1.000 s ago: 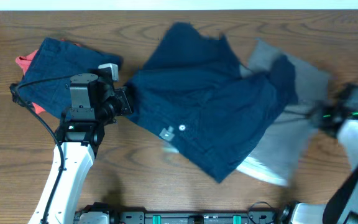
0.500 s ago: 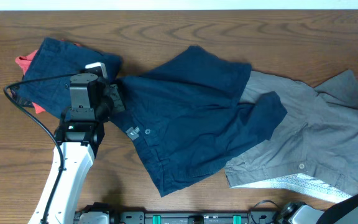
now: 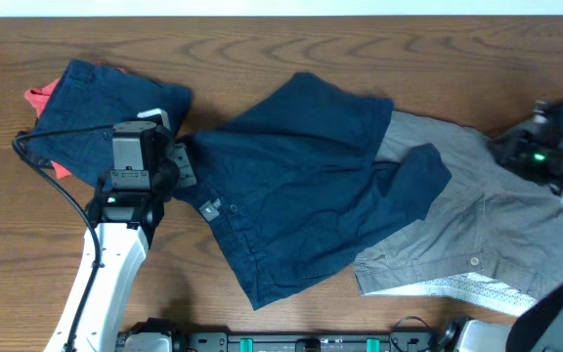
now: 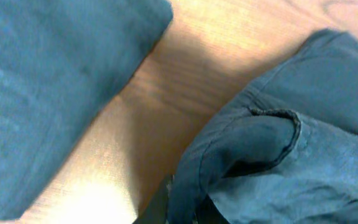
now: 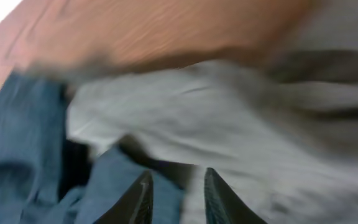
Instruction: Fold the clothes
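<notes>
Dark navy blue cloth shorts [image 3: 311,186] spill away from the black left claw [image 3: 186,166], with a small pale grey label [image 3: 210,207] showing just below it. On that claw's other side sits a folded navy blue cloth garment [image 3: 106,108], and coral-red cloth [image 3: 39,98] peeks out beyond. By the black right claw [image 3: 504,149], light grey cloth shorts [image 3: 497,225], with a white, finely speckled waistband lining [image 3: 457,286]. Warm brown wood-grain bench [image 3: 262,44] all around.
</notes>
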`<state>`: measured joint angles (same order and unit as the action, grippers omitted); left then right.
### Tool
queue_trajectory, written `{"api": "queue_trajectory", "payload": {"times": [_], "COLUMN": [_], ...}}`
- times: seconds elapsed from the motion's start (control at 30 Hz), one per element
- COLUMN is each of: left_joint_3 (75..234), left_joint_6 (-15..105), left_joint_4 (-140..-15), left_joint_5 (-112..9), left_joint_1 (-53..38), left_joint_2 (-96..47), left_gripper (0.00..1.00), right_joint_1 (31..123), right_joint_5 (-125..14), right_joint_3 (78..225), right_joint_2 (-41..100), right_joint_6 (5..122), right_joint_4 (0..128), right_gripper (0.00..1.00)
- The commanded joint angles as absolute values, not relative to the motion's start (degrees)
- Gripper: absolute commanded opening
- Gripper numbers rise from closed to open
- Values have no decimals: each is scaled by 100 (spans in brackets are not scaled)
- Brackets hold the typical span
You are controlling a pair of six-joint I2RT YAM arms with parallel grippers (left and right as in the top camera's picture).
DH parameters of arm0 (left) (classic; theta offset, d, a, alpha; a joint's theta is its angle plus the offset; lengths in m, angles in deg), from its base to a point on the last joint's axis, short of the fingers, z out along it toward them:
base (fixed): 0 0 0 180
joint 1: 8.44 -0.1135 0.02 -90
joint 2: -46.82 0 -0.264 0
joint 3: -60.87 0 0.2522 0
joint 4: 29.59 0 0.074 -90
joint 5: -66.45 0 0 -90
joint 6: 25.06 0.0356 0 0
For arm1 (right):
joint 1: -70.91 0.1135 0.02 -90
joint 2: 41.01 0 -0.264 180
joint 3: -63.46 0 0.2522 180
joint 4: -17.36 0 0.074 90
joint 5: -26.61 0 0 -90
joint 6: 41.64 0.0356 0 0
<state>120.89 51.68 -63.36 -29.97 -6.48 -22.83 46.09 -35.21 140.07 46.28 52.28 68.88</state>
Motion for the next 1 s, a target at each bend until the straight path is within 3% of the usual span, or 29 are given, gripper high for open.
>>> {"api": "queue_trajectory", "payload": {"times": [0.0, 0.27, 0.47, 0.73, 0.97], "left_joint_3": [12148, 12146, 12146, 12148, 12146], "left_joint_6": [5216, 5216, 5216, 5216, 5218], "left_joint_4": [-6417, -6450, -6520, -6518, -6384], "left_joint_5": [-2910, -2910, -2910, -2910, -2907], "left_joint_1": [-677, -675, -675, -677, -677], "left_joint_2": [-2318, -2318, -2318, -2318, -2318], "left_gripper": [7, 7, 7, 7, 7], "right_joint_1": [5219, 6530, 6869, 6360, 4983], "right_joint_5": [-2992, -2675, -3276, -6555, -8404], "right_joint_3": [14083, 14086, 14086, 14086, 14090], "right_joint_2": [5139, 6289, 6925, 7152, 7150], "right_joint_6": [4693, 4594, 4690, 5807, 6244], "right_joint_4": [6645, 5102, 5024, 5402, 6071], "right_gripper": [24, 26, 25, 24, 24]}}
